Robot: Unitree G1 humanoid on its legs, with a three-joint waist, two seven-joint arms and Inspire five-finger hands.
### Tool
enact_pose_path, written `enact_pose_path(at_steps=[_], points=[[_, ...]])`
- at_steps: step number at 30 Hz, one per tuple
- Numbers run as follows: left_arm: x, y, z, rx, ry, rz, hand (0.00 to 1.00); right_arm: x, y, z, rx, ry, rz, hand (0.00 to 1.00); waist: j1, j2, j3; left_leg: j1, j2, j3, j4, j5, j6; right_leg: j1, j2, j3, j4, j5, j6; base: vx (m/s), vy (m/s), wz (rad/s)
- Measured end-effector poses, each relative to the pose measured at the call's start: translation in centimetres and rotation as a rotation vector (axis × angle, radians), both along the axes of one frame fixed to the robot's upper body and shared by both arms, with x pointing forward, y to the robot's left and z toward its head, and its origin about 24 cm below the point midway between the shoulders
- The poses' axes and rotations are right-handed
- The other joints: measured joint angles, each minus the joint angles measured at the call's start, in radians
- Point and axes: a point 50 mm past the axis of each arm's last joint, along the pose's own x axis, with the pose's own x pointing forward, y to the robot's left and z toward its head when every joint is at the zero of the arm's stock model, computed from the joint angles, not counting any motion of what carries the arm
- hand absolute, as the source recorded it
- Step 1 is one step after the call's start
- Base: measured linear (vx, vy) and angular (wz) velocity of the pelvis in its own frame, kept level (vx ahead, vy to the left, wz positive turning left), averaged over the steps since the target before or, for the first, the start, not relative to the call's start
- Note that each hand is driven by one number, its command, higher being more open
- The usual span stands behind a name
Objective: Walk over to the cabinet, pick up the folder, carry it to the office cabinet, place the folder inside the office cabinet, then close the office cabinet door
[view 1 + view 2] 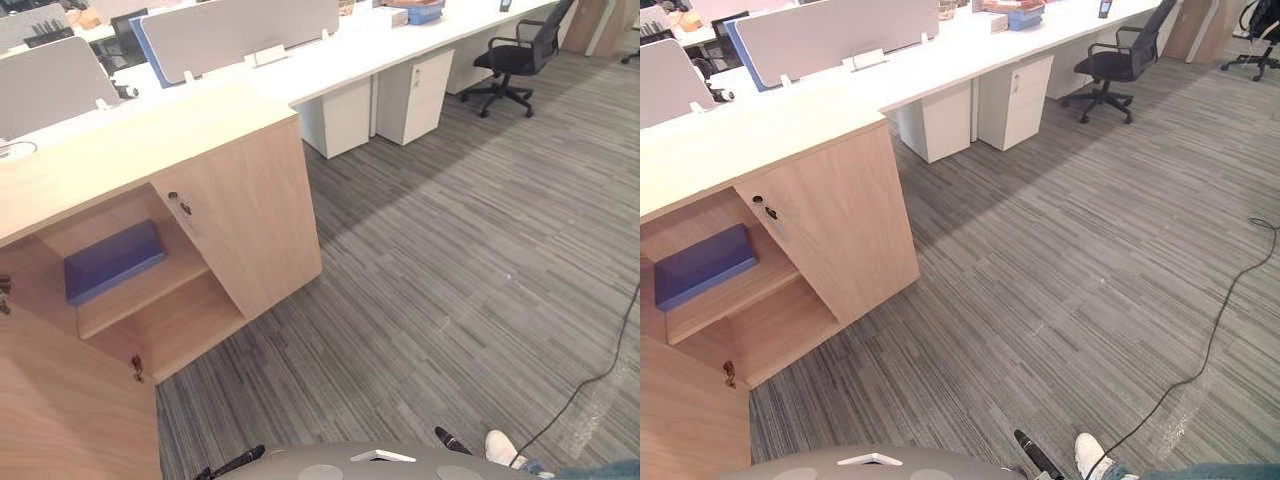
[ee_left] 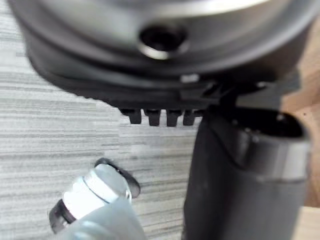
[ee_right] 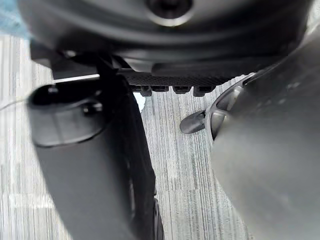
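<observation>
Left eye view shows the task well advanced. The blue folder (image 1: 112, 258) lies inside the office cabinet (image 1: 250, 200) on its upper shelf (image 1: 150, 287), set toward the back, with a strip of bare board along the shelf's front edge. Nothing touches it. By that reading, the pick-up, the carry and the placing are done. What is left is the last step, because the cabinet's left door (image 1: 70, 400) stands swung wide open toward the camera, with a small metal fitting at its edge. The right door is shut.

Neither hand holds anything. In its own wrist view the left hand (image 2: 150, 90) hangs over the striped carpet (image 2: 50, 135), fingers (image 2: 172, 117) loose and released and the thumb apart from them. The right hand (image 3: 200, 60) looks the same over the carpet, with its fingers relaxed and nothing between them and the thumb.

Several things are hard to judge. The open door and the view's edge cut off the cabinet's left side, so the door's hinge side and that end of the shelf are hidden. The fingers show only as short tips past each palm, so their exact pose is uncertain. A person's white shoe (image 1: 500, 447) is cut off at the bottom edge.
</observation>
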Motion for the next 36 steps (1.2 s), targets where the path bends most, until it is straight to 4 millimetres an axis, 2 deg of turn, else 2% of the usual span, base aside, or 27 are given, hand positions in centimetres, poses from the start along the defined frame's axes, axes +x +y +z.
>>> enact_pose_path(at_steps=[5,10,13,14,15,16,17,18,19,20,21,23,24,25,26,28,29,31,32,35,36], points=[[-0.4,0.0,0.0,0.012,0.019,0.007,1.00,0.6,-0.1,0.1,-0.009,-0.004,0.017,1.00,-0.002,0.001,0.002,0.002,-0.004,0.032,-0.027,0.004,0.015,-0.004,-0.013,-0.003,0.000,0.002,0.004,-0.05,0.033,0.09],[-1.5,-0.3,-0.1,-0.002,0.050,0.012,1.00,1.0,0.0,0.1,-0.011,0.002,0.079,1.00,-0.017,-0.006,0.004,0.031,-0.023,0.085,-0.106,0.040,0.013,-0.013,-0.044,-0.002,-0.004,0.002,0.021,0.03,0.051,0.06],[-2.0,-0.9,-0.2,-0.022,0.068,-0.001,1.00,0.5,0.0,0.1,-0.011,0.017,0.104,1.00,-0.023,-0.016,0.017,0.074,-0.066,0.057,-0.118,0.043,0.029,0.024,-0.106,-0.044,0.072,-0.035,0.058,0.13,0.114,0.40],[-1.6,-1.1,-0.3,-0.025,0.062,-0.025,1.00,-0.1,-0.4,0.1,-0.020,0.034,0.117,1.00,-0.026,-0.028,0.023,0.089,-0.104,0.021,-0.115,0.033,0.051,0.021,-0.173,-0.069,0.196,-0.090,0.079,0.13,0.177,1.03],[-1.4,-1.0,-0.2,-0.020,0.055,-0.041,1.00,-0.7,-0.7,0.1,-0.027,0.052,0.137,1.00,-0.025,-0.040,0.020,0.089,-0.138,-0.026,-0.105,0.025,0.059,-0.011,-0.246,-0.067,0.363,-0.139,0.047,0.12,0.186,1.15],[-1.4,-0.9,-0.2,-0.016,0.052,-0.048,1.00,-0.8,-0.8,0.2,-0.027,0.051,0.133,1.00,-0.025,-0.043,0.020,0.088,-0.149,-0.050,-0.100,0.022,0.065,-0.041,-0.276,-0.045,0.454,-0.147,0.002,0.11,0.151,1.17],[-1.5,-0.5,-0.1,-0.002,0.055,-0.076,1.00,-0.6,-0.8,0.2,-0.025,0.041,0.146,1.00,-0.026,-0.049,0.023,0.091,-0.160,-0.091,-0.101,0.024,0.076,-0.109,-0.299,0.066,0.602,-0.126,-0.089,0.16,0.102,1.04],[-1.3,0.4,0.0,0.023,0.055,-0.102,1.00,0.0,-0.6,0.2,-0.027,0.033,0.183,1.00,-0.026,-0.051,0.029,0.092,-0.152,-0.131,-0.100,0.031,0.083,-0.169,-0.273,0.204,0.674,-0.150,-0.097,0.17,0.031,0.93],[-1.3,0.7,0.1,0.030,0.055,-0.108,1.00,0.2,-0.2,0.1,-0.019,0.033,0.198,1.00,-0.024,-0.056,0.032,0.089,-0.147,-0.147,-0.099,0.034,0.079,-0.176,-0.238,0.263,0.665,-0.195,-0.081,0.14,-0.118,0.87],[-1.1,1.8,0.4,0.069,0.050,-0.110,1.00,1.1,0.6,0.0,-0.004,0.017,0.249,1.00,-0.027,-0.076,0.044,0.075,-0.134,-0.190,-0.099,0.038,0.073,-0.188,-0.131,0.391,0.603,-0.265,-0.069,0.09,-0.209,1.03],[-0.2,2.5,0.6,0.098,0.034,-0.111,1.00,1.7,1.2,-0.1,0.005,0.003,0.279,1.00,-0.033,-0.090,0.051,0.048,-0.125,-0.247,-0.100,0.035,0.069,-0.196,-0.023,0.529,0.519,-0.302,-0.074,0.06,-0.240,1.23],[1.2,2.9,0.8,0.120,-0.012,-0.079,1.00,2.0,1.7,-0.1,0.011,-0.005,0.290,1.00,-0.041,-0.107,0.059,0.006,-0.132,-0.318,-0.091,0.042,0.055,-0.210,0.076,0.703,0.433,-0.310,-0.055,0.04,-0.268,1.33],[2.4,2.2,0.7,0.109,-0.052,-0.044,1.00,2.2,1.8,-0.1,0.008,-0.015,0.293,1.00,-0.038,-0.111,0.070,-0.014,-0.140,-0.333,-0.062,0.038,0.036,-0.196,0.097,0.728,0.410,-0.311,-0.023,0.04,-0.247,1.08],[2.7,1.1,0.5,0.084,-0.062,-0.017,1.00,2.1,1.5,0.0,-0.005,-0.017,0.281,1.00,-0.024,-0.101,0.078,-0.016,-0.126,-0.286,-0.043,0.031,0.027,-0.185,0.094,0.694,0.398,-0.306,-0.029,0.03,-0.212,0.95],[2.6,-0.3,0.2,0.047,-0.063,0.006,1.00,2.1,1.1,0.1,-0.025,-0.029,0.274,1.00,-0.031,-0.082,0.082,-0.016,-0.112,-0.212,-0.019,0.021,0.030,-0.155,0.093,0.647,0.385,-0.311,-0.036,0.06,-0.084,0.90],[2.5,-0.4,0.2,0.039,-0.073,0.038,1.00,2.1,1.1,0.2,-0.037,-0.039,0.288,1.00,-0.047,-0.075,0.083,-0.017,-0.085,-0.205,-0.009,0.015,0.017,-0.101,0.101,0.576,0.349,-0.313,-0.040,0.08,-0.100,0.96],[2.6,-0.3,0.3,0.043,-0.080,0.055,1.00,1.9,1.2,0.2,-0.034,-0.037,0.293,1.00,-0.045,-0.080,0.083,-0.018,-0.072,-0.211,-0.012,0.018,0.002,-0.080,0.108,0.548,0.331,-0.312,-0.042,0.08,-0.075,0.70],[2.8,0.1,0.4,0.052,-0.103,0.101,1.00,1.8,1.9,0.1,-0.022,-0.039,0.291,1.00,-0.022,-0.104,0.077,-0.036,-0.062,-0.237,-0.013,0.023,-0.008,-0.054,0.116,0.500,0.291,-0.306,-0.050,0.10,-0.040,0.60],[2.9,0.2,0.5,0.055,-0.110,0.111,1.00,1.9,2.1,0.1,-0.018,-0.043,0.287,1.00,-0.021,-0.106,0.076,-0.041,-0.063,-0.247,-0.013,0.024,-0.010,-0.044,0.117,0.488,0.284,-0.303,-0.051,0.14,0.000,0.55],[3.1,0.8,0.7,0.067,-0.134,0.147,1.00,2.1,3.1,-0.1,0.005,-0.065,0.248,1.00,-0.019,-0.136,0.080,-0.085,-0.068,-0.282,0.003,0.034,-0.023,-0.023,0.121,0.429,0.252,-0.286,-0.049,0.11,0.021,0.60],[3.4,1.0,0.8,0.072,-0.148,0.152,1.00,2.2,3.4,-0.1,0.007,-0.070,0.235,1.00,-0.019,-0.141,0.085,-0.104,-0.074,-0.268,0.016,0.040,-0.020,-0.016,0.117,0.396,0.251,-0.283,-0.051,0.05,0.041,0.77]])
